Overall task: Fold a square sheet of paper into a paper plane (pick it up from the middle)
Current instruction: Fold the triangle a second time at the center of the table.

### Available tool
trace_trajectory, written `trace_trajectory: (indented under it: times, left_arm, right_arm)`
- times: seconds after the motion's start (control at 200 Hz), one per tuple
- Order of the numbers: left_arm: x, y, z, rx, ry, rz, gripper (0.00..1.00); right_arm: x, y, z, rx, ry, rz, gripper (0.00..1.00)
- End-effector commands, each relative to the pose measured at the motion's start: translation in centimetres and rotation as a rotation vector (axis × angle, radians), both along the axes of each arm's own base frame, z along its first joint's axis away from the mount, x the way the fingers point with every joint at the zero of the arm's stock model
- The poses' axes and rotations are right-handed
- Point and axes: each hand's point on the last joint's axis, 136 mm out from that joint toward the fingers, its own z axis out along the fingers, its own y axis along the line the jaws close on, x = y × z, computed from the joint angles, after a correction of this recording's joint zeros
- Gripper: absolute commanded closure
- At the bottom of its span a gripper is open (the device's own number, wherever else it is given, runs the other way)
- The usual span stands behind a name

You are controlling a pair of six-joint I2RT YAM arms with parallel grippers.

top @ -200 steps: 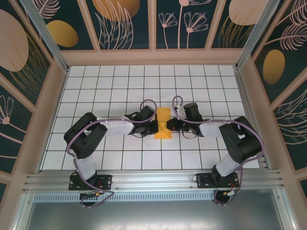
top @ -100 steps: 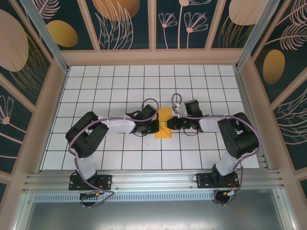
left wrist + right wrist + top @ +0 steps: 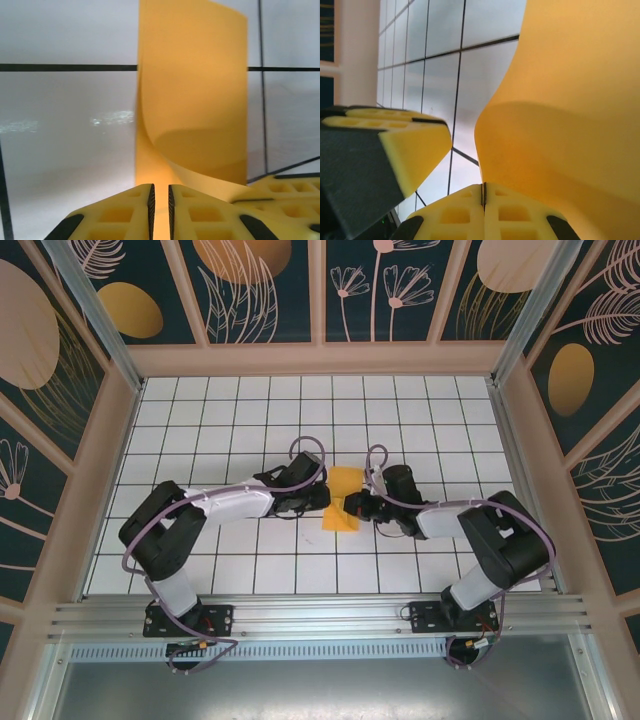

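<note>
The orange-yellow sheet of paper (image 3: 343, 500) sits near the middle of the white tiled floor (image 3: 250, 420), folded into a narrow, tall shape and tilted slightly, its top end leaning toward 1 o'clock in the top view. The left gripper (image 3: 322, 498) meets it from 9 o'clock and the right gripper (image 3: 352, 508) from about 4 o'clock, both at about the paper's middle.

In the left wrist view, the paper curls up off the floor. Its near edge sweeps right, toward the right gripper's fingers; only the paper beneath shows through the open gap between the left fingers (image 3: 131, 210).

In the right wrist view, the right fingers (image 3: 515, 212) are pressed together, pinching the sheet's edge, and the paper billows upward from them.
</note>
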Motion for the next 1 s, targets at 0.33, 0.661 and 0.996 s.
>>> trace_trajectory:
  times: [0.33, 0.661, 0.996]
  left_arm:
    - [-3.2, -1.3, -0.7, -0.235, 0.120, 0.031, 0.90]
    - [-2.9, -1.2, -3.5, -0.176, 0.153, 0.052, 0.91]
    - [-3.6, 0.2, -6.3, -0.066, 0.187, 0.037, 0.93]
  right_arm:
    - [1.4, 0.3, 1.6, 0.060, -0.015, -0.094, 0.99]
    - [0.5, 1.0, 0.4, 0.032, -0.007, -0.052, 0.99]
    - [0.6, 0.8, 0.0, -0.043, -0.029, 0.014, 0.97]
